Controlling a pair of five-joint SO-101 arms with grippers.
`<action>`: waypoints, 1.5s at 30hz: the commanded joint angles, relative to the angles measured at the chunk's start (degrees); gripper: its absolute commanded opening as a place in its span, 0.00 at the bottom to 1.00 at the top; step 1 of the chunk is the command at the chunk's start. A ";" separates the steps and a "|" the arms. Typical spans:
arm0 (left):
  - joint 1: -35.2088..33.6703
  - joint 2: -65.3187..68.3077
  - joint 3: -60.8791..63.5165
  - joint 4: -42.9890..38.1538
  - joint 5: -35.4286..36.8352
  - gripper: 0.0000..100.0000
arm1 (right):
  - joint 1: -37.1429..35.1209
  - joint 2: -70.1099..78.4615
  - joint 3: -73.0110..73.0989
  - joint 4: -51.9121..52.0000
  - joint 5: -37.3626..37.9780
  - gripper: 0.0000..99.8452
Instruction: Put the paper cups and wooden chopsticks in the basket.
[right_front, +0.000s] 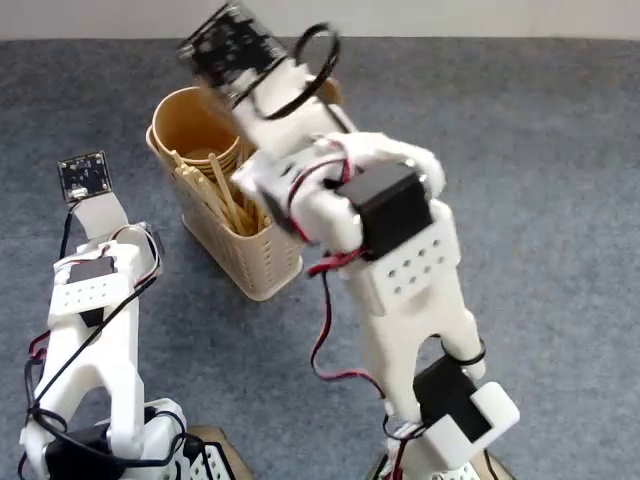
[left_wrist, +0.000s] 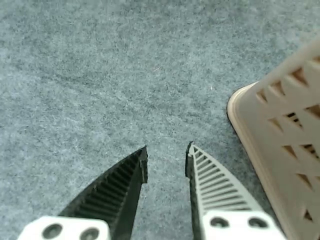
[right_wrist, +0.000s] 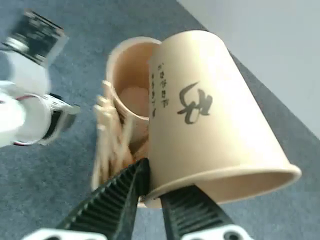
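1. Paper cup (right_wrist: 210, 115): held tilted off the vertical. The right gripper (right_wrist: 154, 182) is pinching the cup's rim, so the body hangs free beyond the jaws.
2. Location: the right arm (right_front: 400, 260) carries it over the far end of the basket (right_front: 262, 262). A second cup (right_front: 195, 125) stands upright there. Judged a pre-release position, with the held cup lined up to go in beside or into the seated one.
3. Wooden chopsticks (right_front: 225, 195): already inside the basket, leaning in a bundle on the near side of the seated cup.
4. Left gripper (left_wrist: 167, 147): jaws spread and holding nothing. It hangs over the grey carpet (right_front: 540, 150) just left of the basket, judged parked clear of the working arm.
5. Risk: a tilted release could catch the basket wall.
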 joint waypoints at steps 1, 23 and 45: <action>0.84 -1.10 -0.31 -0.79 -0.53 0.15 | -4.35 -1.98 0.13 -3.82 2.64 0.01; 0.84 -1.45 -0.31 -0.79 -0.53 0.15 | -3.82 6.81 -1.01 -0.66 2.81 0.01; 0.84 -1.36 -0.31 -0.79 -0.53 0.15 | -1.63 5.41 -7.08 -1.19 2.64 0.28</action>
